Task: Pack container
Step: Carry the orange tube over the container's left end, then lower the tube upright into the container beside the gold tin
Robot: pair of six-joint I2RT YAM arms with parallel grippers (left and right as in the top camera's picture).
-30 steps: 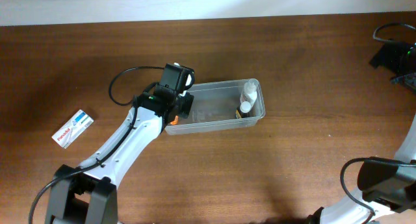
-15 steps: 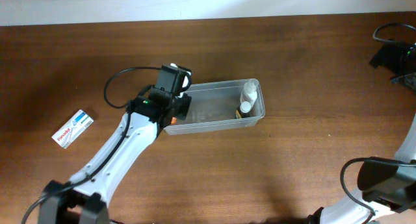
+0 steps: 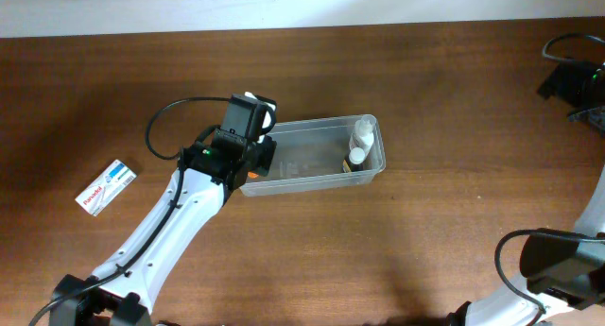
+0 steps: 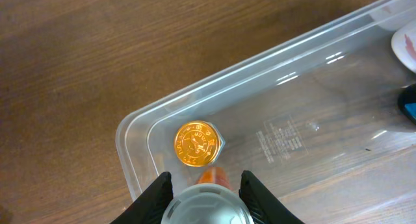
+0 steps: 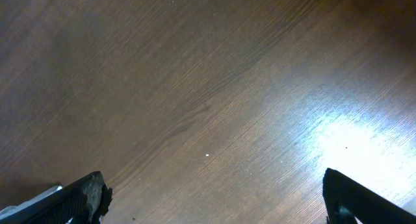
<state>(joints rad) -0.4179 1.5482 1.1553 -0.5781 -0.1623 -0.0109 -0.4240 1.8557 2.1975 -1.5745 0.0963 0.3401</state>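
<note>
— Where does the container [image 3: 307, 158] sit?
— Mid-table. The left gripper [image 4: 205, 185] hangs over its left end, its fingers pressed against a white round cap [image 4: 205, 210]. A gold-lidded jar [image 4: 197, 144] stands just beyond, in the corner.
— And around it?
— Two small bottles [image 3: 356, 158] crowd the right end, and a small box [image 3: 106, 186] lies well to the left on the table [image 3: 454, 99]. The right gripper [image 5: 214, 182] gapes wide, holding nothing.

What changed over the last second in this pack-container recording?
The left claw shifted slightly to the left above the left end of the container, closed around a white-capped bottle. The container, the two bottles at its right end and the box on the table stayed put.
</note>
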